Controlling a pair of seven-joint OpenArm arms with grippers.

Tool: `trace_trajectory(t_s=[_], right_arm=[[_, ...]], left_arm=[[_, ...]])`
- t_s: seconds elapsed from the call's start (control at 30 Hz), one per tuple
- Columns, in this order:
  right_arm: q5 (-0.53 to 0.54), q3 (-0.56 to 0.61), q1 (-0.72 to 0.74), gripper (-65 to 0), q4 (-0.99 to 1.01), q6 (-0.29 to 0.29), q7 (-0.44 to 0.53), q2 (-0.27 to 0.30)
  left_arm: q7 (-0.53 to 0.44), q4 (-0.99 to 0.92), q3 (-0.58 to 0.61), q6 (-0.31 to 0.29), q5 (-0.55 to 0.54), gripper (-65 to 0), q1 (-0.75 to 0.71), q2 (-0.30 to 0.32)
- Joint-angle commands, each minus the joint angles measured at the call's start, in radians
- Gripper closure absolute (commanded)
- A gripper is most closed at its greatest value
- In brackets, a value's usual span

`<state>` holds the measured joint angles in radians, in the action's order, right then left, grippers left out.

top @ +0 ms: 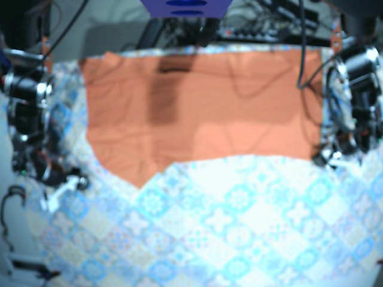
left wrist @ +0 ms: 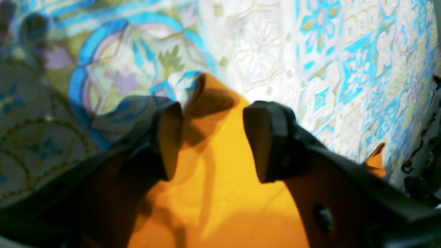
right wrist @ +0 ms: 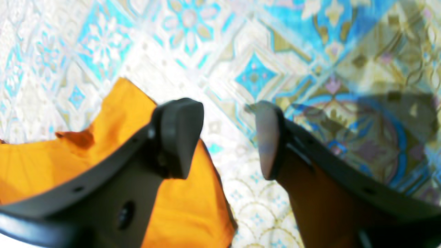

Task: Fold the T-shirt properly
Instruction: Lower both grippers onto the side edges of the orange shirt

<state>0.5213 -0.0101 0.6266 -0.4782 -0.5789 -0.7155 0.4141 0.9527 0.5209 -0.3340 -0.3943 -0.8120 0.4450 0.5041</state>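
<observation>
**Orange shirt spread flat, both end effectors partly open**

Surface (top: 251,239): blue-and-white tile pattern all over. It fills the 6 o'clock half of the base view.

T-shirt (top: 197,113): orange, laid flat over the 12 o'clock half. It runs from 9 to 3 o'clock, nearly arm to arm. The near edge is uneven, with one point dipping toward 7 o'clock. A dark shadow band crosses it near 11 o'clock.

Right arm (top: 27,113) stands at 9 o'clock and left arm (top: 356,101) at 3 o'clock, each just beside a shirt edge.

Left end effector (left wrist: 212,141): jaws about half open, nothing pinched. Orange fabric lies below and between the fingers. A curled corner (left wrist: 203,89) rises at 12 o'clock of the gap, close to the 9 o'clock finger (left wrist: 168,137). Whether that finger touches the cloth, cannot tell.

Right end effector (right wrist: 224,141): jaws about half open, grasping nothing. The gap shows patterned surface. The shirt edge sits at 8 o'clock, beneath the finger on that side (right wrist: 179,134).
</observation>
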Motion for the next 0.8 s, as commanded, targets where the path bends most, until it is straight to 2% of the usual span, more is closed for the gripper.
trace_trajectory(t_s=[0.0,0.2,0.37,0.63,0.77], right_arm=[[0.017,-0.004,0.036,-29.6,-0.017,-0.01,0.021,0.018],[0.017,-0.004,0.017,-29.6,-0.018,-0.01,0.021,0.018],[0.017,-0.004,0.017,-29.6,-0.018,-0.01,0.023,0.018],[0.017,-0.004,0.014,-29.5,-0.055,-0.01,0.021,0.018],[0.017,-0.004,0.0,-29.4,-0.075,-0.01,0.018,0.018]], left_arm=[[-0.01,0.018,-0.004,-0.01,-0.016,-32.4,0.024,0.037],[-0.005,0.118,-0.001,-0.005,-0.013,-32.4,0.008,0.052],[-0.014,0.12,0.0,-0.002,-0.011,-32.4,0.011,0.051],[-0.094,0.115,0.025,0.053,-0.008,-32.4,0.007,0.029],[-0.156,0.025,0.065,0.059,-0.011,-32.4,0.016,0.028]])
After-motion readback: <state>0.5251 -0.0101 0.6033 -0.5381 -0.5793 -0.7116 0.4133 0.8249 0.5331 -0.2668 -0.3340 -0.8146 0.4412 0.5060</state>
